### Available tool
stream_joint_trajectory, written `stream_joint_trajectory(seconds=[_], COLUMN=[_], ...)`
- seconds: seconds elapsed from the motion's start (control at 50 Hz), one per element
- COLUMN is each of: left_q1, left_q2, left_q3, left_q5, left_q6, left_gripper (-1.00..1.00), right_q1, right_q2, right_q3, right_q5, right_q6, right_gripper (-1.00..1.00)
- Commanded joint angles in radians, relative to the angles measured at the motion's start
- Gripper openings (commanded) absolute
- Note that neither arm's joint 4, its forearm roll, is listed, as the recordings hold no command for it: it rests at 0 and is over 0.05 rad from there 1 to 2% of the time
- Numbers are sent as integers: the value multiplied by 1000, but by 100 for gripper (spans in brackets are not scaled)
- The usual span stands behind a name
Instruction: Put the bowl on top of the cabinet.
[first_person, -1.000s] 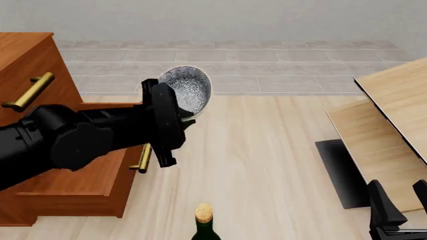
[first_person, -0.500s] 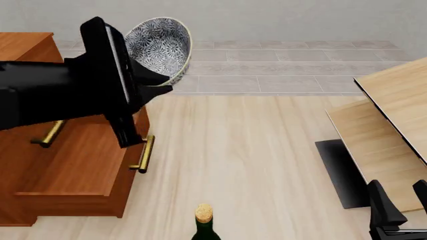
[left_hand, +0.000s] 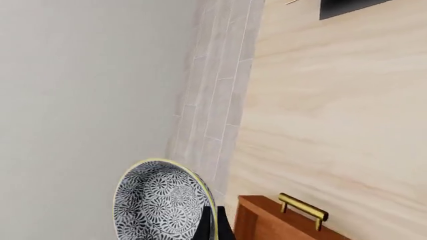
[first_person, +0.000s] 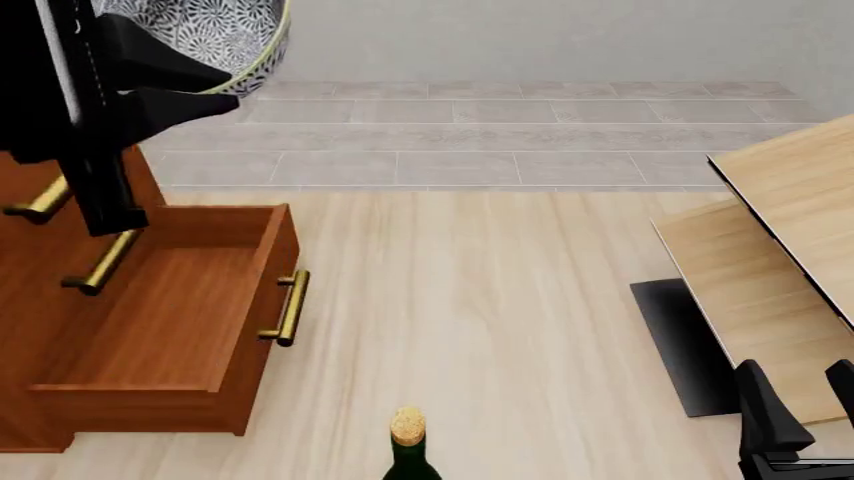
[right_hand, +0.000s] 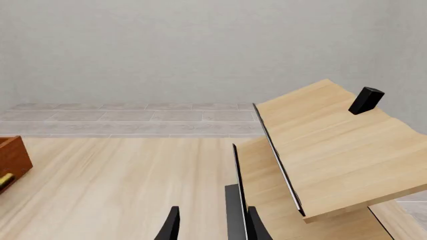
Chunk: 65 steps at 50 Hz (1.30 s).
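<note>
The left end effector (first_person: 200, 80) grips the bowl (first_person: 214, 35) by its rim, high above the cabinet (first_person: 160, 330) and its open drawer. The right end effector (right_hand: 210, 225) sits narrowly parted, empty.

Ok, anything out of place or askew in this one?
Two things. The cabinet has its bottom drawer pulled out and empty. The bowl is tipped well off level in the left gripper, held by its rim high at the frame's top. A corked bottle stands upright at the near edge. Nothing spilled or damaged.
</note>
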Motion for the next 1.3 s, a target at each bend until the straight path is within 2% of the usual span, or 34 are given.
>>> stream_joint_trajectory(seconds=[0.02, 0.08, 0.12, 0.22, 0.28, 0.34, 0.4, 0.46, 0.5, 0.52, 0.62, 0.72, 0.82, 1.02, 1.06, 1.14, 1.18, 1.3], left_q1=[104, 100, 124, 153, 162, 174, 197, 210, 229, 238, 281, 327, 372, 400, 411, 439, 428, 441], left_q2=[-18, -31, -38, -30, -37, -27, -37, -22, -23, -8, 15, -3, -12, -51, -65, -81, -76, -98], left_q3=[-71, -80, -74, -128, -130, -182, -181, -240, -249, -290, -375, -348, -348, -304, -291, -270, -274, -244], left_q5=[80, 149, 132, 172, 180, 217, 220, 258, 260, 284, 334, 340, 341, 341, 341, 341, 341, 341], left_q6=[111, 96, 113, 90, 94, 56, 67, 38, 49, 32, 15, -13, -12, -40, -67, -78, -125, -124], left_gripper=[-100, -100, -100, -100, -100, -100, -100, -100, -100, -100, -100, -100, -100, -100, -100, -100, -100, -100], right_q1=[0, 0, 0, 0, 0, 0, 0, 0, 0, 0, 0, 0, 0, 0, 0, 0, 0, 0], right_q2=[0, 0, 0, 0, 0, 0, 0, 0, 0, 0, 0, 0, 0, 0, 0, 0, 0, 0], right_q3=[0, 0, 0, 0, 0, 0, 0, 0, 0, 0, 0, 0, 0, 0, 0, 0, 0, 0], right_q5=[0, 0, 0, 0, 0, 0, 0, 0, 0, 0, 0, 0, 0, 0, 0, 0, 0, 0], right_q6=[0, 0, 0, 0, 0, 0, 0, 0, 0, 0, 0, 0, 0, 0, 0, 0, 0, 0], right_gripper=[100, 100, 100, 100, 100, 100, 100, 100, 100, 100, 100, 100, 100, 100, 100, 100, 100, 100])
